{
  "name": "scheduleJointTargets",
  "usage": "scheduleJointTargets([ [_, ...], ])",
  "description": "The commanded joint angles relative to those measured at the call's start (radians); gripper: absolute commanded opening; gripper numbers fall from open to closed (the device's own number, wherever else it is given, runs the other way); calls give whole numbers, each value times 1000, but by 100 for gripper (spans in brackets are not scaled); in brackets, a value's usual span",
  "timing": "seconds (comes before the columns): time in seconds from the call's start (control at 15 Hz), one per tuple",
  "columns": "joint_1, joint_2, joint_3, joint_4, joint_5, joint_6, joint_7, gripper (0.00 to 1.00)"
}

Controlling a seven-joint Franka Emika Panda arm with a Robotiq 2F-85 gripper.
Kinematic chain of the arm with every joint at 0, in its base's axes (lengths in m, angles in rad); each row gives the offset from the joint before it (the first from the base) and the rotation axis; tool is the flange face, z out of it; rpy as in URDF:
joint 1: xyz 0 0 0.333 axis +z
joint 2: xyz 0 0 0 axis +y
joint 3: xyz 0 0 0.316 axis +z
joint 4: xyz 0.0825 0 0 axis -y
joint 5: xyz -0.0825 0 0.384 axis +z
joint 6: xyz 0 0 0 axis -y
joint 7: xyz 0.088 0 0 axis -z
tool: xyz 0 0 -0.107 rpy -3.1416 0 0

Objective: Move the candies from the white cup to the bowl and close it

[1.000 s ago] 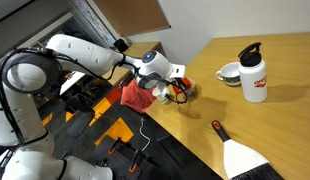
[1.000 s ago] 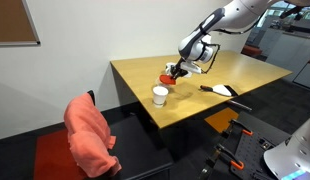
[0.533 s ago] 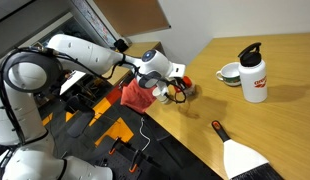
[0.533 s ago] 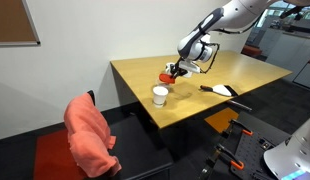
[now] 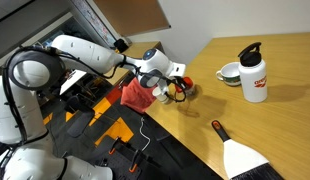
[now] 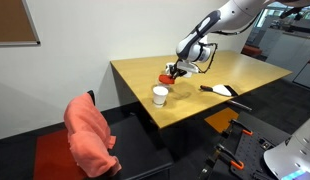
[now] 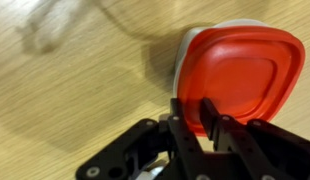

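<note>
In the wrist view my gripper [image 7: 195, 110] is shut on the near edge of a red lid [image 7: 243, 72]. The lid lies flat over the whitish bowl, and only a strip of the bowl's rim [image 7: 182, 50] shows at its left side. In both exterior views the gripper [image 5: 173, 90] [image 6: 179, 69] points down at the lid [image 6: 169, 75] near a table corner. The white cup [image 6: 160, 95] stands apart, close to the table's front edge. The candies are hidden.
A white bottle with a black cap [image 5: 254, 72] and a whitish bowl [image 5: 228, 72] stand further along the table [image 5: 265, 120]. A hand brush [image 5: 237, 152] [image 6: 221, 89] lies on the table. A pink cloth [image 6: 90, 135] hangs on a chair beside it.
</note>
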Motion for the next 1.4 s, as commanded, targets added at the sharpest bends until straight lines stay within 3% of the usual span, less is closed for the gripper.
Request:
scheduleJointTargets([
  [0.0, 23, 19, -20, 40, -19, -34, 47, 6],
  [1.0, 76, 44, -73, 84, -60, -107, 92, 6],
  [1.07, 79, 42, -75, 82, -64, -106, 94, 50],
  [1.13, 78, 37, -72, 78, -66, -104, 91, 51],
  [1.33, 77, 16, -61, 56, -63, -86, 79, 71],
])
